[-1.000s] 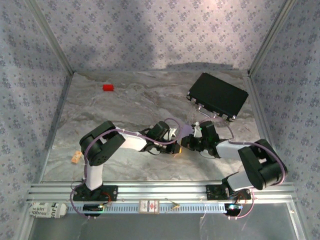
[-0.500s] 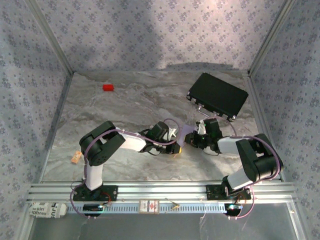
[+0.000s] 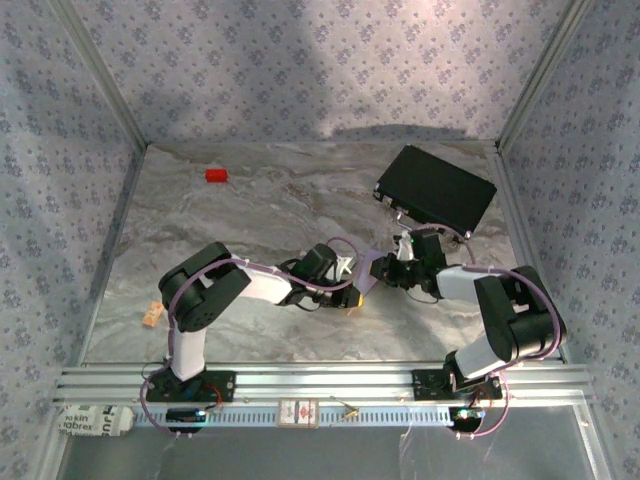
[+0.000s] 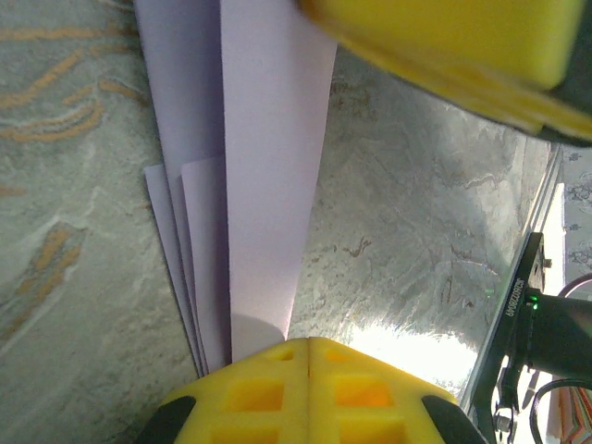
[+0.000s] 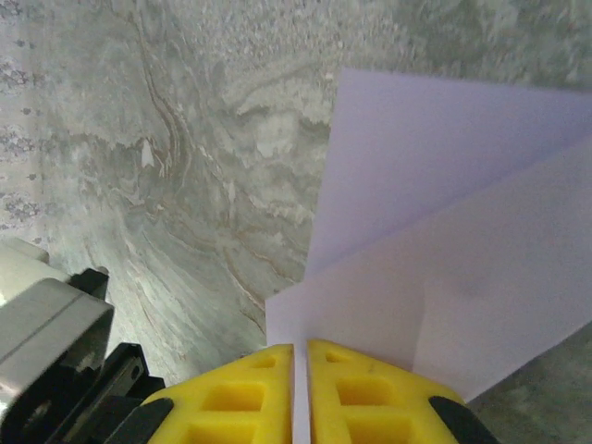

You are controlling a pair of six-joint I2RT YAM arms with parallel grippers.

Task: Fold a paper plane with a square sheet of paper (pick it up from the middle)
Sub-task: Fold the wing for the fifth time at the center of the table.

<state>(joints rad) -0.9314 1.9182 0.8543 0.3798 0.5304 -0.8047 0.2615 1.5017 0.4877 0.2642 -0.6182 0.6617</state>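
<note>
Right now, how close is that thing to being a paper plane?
Partway. Done: the pale lilac sheet of paper is already folded lengthwise into several overlapping layers on the grey marbled table. In hand: the right jaws are slightly open over one end, and the left jaws sit closed at the other. Left: likely more folds, since the shape looks unfinished.

Body notes: left arm (image 3: 207, 287) and right arm (image 3: 515, 322) have black joint housings, white link sections and lilac cables looped alongside. The left gripper (image 4: 308, 346) and right gripper (image 5: 301, 351) carry yellow fingers with moulded square recesses and black mounts.
</note>
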